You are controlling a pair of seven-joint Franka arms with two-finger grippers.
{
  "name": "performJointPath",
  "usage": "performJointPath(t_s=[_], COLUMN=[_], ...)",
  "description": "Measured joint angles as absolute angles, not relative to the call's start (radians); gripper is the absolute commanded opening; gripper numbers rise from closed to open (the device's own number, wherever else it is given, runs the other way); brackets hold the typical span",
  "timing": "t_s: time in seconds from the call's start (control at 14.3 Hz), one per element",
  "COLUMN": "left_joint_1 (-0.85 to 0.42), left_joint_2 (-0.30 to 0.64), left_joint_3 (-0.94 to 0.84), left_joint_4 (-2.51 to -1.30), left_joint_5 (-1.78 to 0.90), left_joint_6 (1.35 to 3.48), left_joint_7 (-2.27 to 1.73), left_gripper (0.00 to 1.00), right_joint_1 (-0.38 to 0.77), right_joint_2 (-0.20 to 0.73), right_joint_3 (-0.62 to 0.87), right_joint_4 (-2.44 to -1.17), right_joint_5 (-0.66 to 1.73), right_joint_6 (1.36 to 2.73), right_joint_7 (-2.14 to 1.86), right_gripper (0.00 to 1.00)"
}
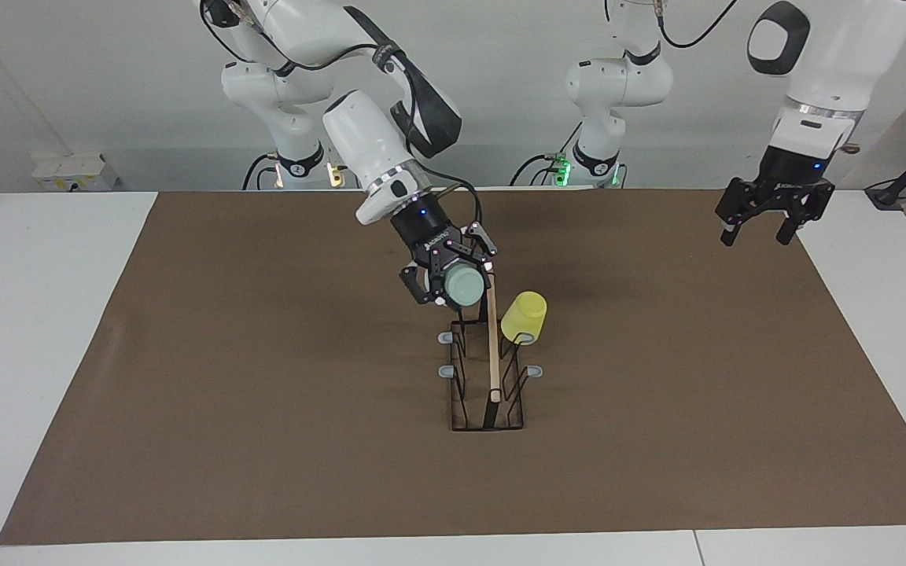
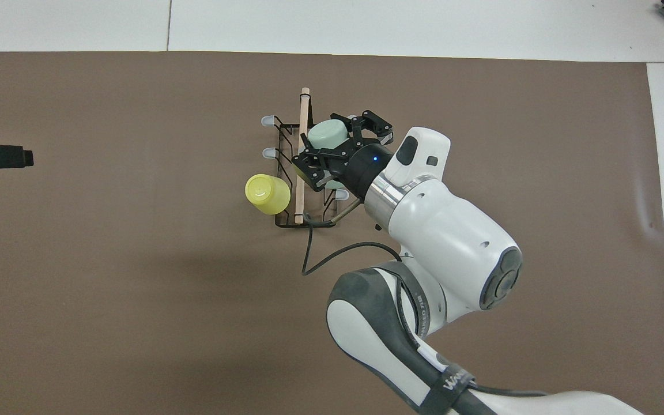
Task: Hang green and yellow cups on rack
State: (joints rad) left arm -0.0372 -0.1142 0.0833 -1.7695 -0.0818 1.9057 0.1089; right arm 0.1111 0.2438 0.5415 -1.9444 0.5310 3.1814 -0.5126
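Note:
The rack (image 1: 492,369) stands in the middle of the brown mat, its wooden bar (image 2: 301,155) running away from the robots. The yellow cup (image 1: 524,317) hangs upside down on a prong on the rack's side toward the left arm; it also shows in the overhead view (image 2: 267,193). My right gripper (image 1: 457,281) is shut on the pale green cup (image 1: 465,284), holding it tilted just above the rack's side toward the right arm (image 2: 327,134). My left gripper (image 1: 758,229) is moving, open and empty, raised over the mat's edge at the left arm's end.
The brown mat (image 1: 264,409) covers most of the white table (image 1: 28,314). Several bare grey-tipped prongs (image 1: 445,338) stick out from the rack. A black cable (image 2: 314,253) hangs from my right arm above the mat near the rack.

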Motion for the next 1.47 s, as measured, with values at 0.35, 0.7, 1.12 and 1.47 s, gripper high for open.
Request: performJointPath(t_s=[0.35,0.7,1.12,1.47], left_joint_1=[0.006,0.005,-0.019,-0.035], left_joint_2=[-0.060,-0.057,-0.055,-0.056], left_joint_3=[0.081,0.055,0.048,0.047], left_joint_4=[-1.633,-1.629,-1.629,-1.632], left_joint_5=[-0.091,-0.049,-0.044,-0.044], left_joint_6=[1.703,1.638,1.594,1.576], left_joint_7=[0.176,0.178,0.149,0.121], left_gripper=[1.00,1.00,1.00,1.00], right_joint_1=[0.059,-0.093,-0.231,-0.342], right_joint_2=[0.231,0.227,0.227,0.228], right_joint_3=[0.546,0.543,0.543,0.510], right_joint_4=[-1.906,-1.782,-1.704,-1.688], right_joint_5=[0.560,0.560,0.565,0.786], right_joint_6=[2.942,2.558,2.269,2.110], right_joint_7=[-0.519,-0.633,-0.805,-1.123], right_gripper=[0.00,0.00,0.00,0.00])
